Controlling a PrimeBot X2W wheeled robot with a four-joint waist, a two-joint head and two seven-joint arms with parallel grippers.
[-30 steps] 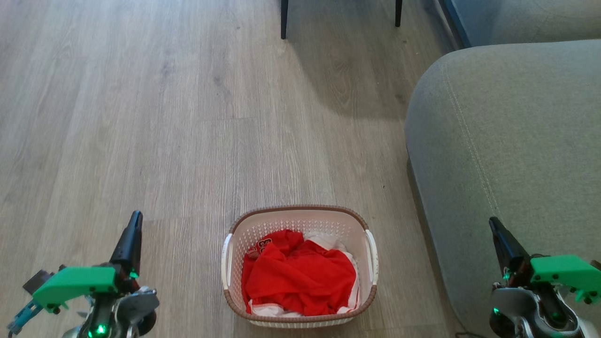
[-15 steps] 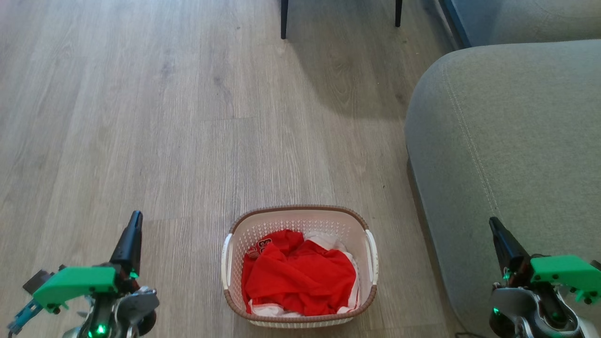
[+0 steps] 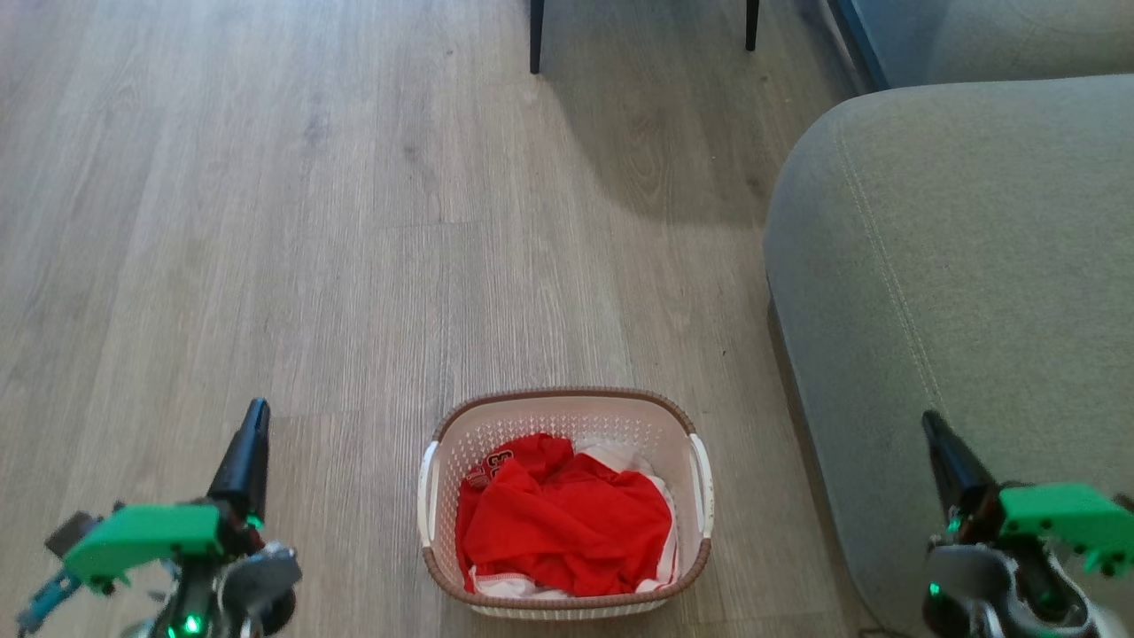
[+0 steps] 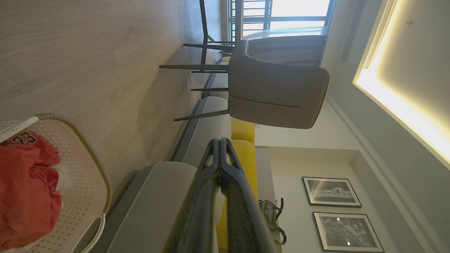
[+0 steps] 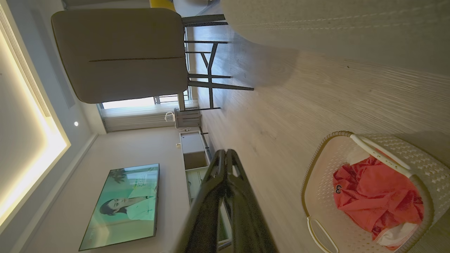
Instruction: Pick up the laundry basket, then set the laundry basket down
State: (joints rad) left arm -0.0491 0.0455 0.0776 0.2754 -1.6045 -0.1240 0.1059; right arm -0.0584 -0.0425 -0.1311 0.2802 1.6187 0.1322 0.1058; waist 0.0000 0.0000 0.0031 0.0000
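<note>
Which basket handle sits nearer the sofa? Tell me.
The right handle of the basket, beside the grey sofa; the left handle faces the wood floor.

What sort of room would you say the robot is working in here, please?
Most likely a home living room: a grey sofa stands on the wood floor, with a television, framed pictures on the wall, and a laundry basket nearby.

The laundry basket [image 3: 558, 424] is showing cream-white perforated walls and a brown woven-look rim. The garment [image 3: 567, 523] is showing bright red. The floor [image 3: 310, 221] is presenting pale grey-brown wood grain.
</note>
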